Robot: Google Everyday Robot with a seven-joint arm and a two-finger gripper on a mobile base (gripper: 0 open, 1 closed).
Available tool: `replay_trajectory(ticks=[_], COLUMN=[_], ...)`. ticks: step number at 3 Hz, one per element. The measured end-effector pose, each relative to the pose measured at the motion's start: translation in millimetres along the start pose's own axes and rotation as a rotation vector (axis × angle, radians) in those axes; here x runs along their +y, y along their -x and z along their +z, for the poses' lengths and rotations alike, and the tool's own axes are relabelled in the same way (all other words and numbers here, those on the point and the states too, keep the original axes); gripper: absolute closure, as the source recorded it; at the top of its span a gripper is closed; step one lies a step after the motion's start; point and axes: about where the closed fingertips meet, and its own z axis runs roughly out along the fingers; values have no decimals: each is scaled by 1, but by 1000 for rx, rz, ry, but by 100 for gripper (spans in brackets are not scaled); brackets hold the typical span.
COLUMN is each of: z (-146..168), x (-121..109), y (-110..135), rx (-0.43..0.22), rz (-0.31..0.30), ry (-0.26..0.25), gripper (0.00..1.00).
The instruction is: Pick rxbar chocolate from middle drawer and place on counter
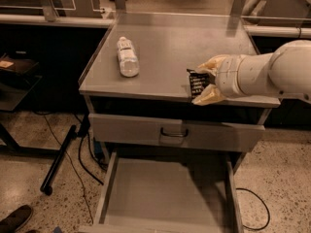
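STATE: gripper point(206, 81) clenched on small flat black wrapped snack bar point(196, 84) | POSITION: bar over front edge of flat grey metal desk point(175, 47), apparently for set-down | wide shallow grey metal drawer point(165, 193) open below

- Arm point(272, 72): white and thick, enters from the right and reaches leftward, roughly level.
- Hand point(206, 80): right of centre, pointing left; two tan fingers point(213, 63), far and near, clamped on the rxbar chocolate point(197, 83).
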Motion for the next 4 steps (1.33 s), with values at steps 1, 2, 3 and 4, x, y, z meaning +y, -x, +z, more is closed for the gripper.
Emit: replay_trajectory(ticks=[1, 2, 3, 4], z=[0, 13, 38, 73], x=[0, -15, -35, -50], y=[0, 1, 8, 24], rx=[0, -33, -83, -164], rz=[0, 15, 7, -3], ry=[0, 4, 26, 55], gripper=[100, 100, 100, 100])
